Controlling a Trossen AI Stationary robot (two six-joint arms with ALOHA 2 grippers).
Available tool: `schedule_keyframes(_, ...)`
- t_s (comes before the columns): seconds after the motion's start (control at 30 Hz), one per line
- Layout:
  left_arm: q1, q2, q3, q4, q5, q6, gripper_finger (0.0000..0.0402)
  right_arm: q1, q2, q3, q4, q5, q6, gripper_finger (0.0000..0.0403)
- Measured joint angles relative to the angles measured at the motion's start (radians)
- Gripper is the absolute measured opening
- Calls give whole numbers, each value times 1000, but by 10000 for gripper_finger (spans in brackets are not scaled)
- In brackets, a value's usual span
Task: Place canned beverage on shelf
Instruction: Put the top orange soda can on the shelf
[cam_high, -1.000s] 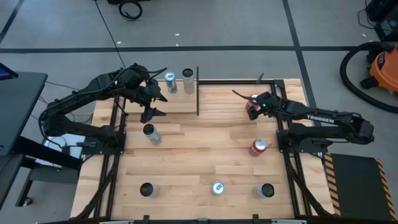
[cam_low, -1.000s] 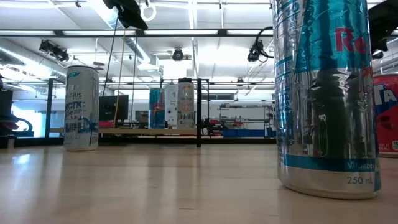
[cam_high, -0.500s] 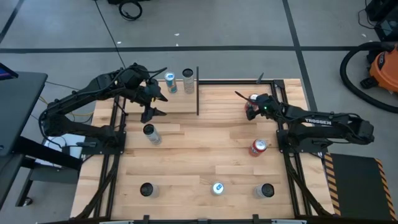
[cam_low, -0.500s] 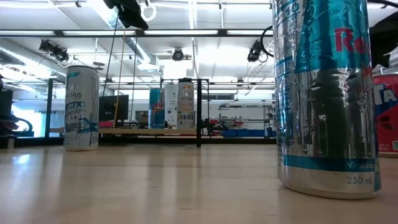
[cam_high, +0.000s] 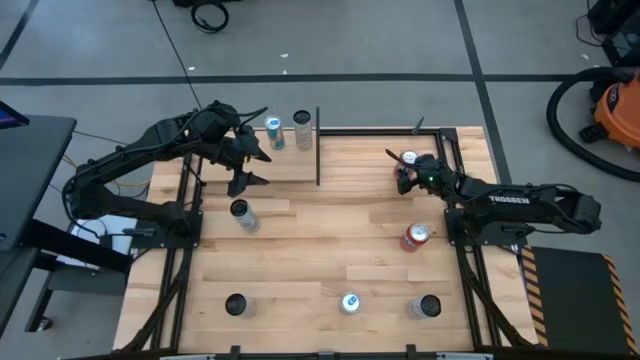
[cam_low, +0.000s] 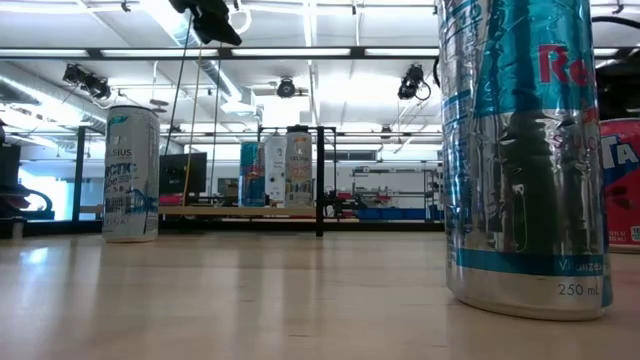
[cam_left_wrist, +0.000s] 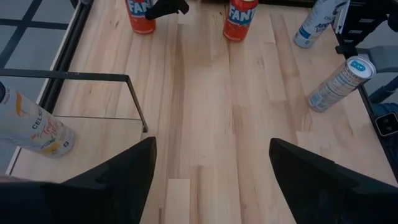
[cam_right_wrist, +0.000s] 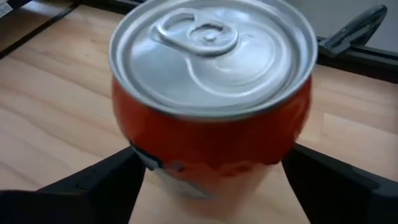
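An orange can (cam_right_wrist: 211, 93) stands upright on the tabletop at the far right (cam_high: 408, 159). My right gripper (cam_right_wrist: 211, 155) is low around it, open, one finger on each side of the can's lower wall. The shelf (cam_high: 285, 165), a pale panel edged by black rods, lies at the far left. Two cans (cam_high: 274, 133) (cam_high: 303, 130) stand on its far edge. My left gripper (cam_high: 248, 165) hangs open above the shelf, with nothing between its fingers (cam_left_wrist: 211, 149). My right gripper's fingers (cam_right_wrist: 106, 180) reach in level from the table's right side and flank the orange can's lower wall (cam_right_wrist: 186, 174). I cannot tell whether they touch it. The can stands upright on the table.
A second red can (cam_high: 415, 237) stands nearer on the right and a white can (cam_high: 243, 215) left of centre. Three more cans (cam_high: 349, 302) line the near edge, one filling the low view (cam_low: 525, 150). A black upright rod (cam_high: 318, 145) marks the shelf's right side.
My right gripper has sunk lower at the orange can and tipped closer to level. The can has not moved.
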Motion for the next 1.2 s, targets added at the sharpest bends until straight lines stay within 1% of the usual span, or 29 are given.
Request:
schedule_keyframes(0.23,0,0,0,8,0,5,314,0,0,-3,16,-1,-29,290)
schedule_keyframes(0.43,0,0,0,8,-14,5,314,1,0,-3,28,-49,-42,290)
schedule_keyframes(0.53,0,0,0,8,-51,5,314,1,1,-2,46,-105,-31,290)
schedule_keyframes(0.67,0,0,0,10,-103,5,314,9,1,38,38,-182,5,290)
schedule_keyframes(0.83,0,0,0,39,-106,5,314,63,1,118,40,-274,19,290)
schedule_keyframes(0.93,0,0,0,45,-106,3,314,108,2,182,37,-308,19,290)
schedule_keyframes(1.07,0,9,0,77,-106,-23,314,170,39,280,19,-307,13,290)
schedule_keyframes(1.2,2,19,-1,139,-105,-48,314,223,123,375,14,-307,-35,290)
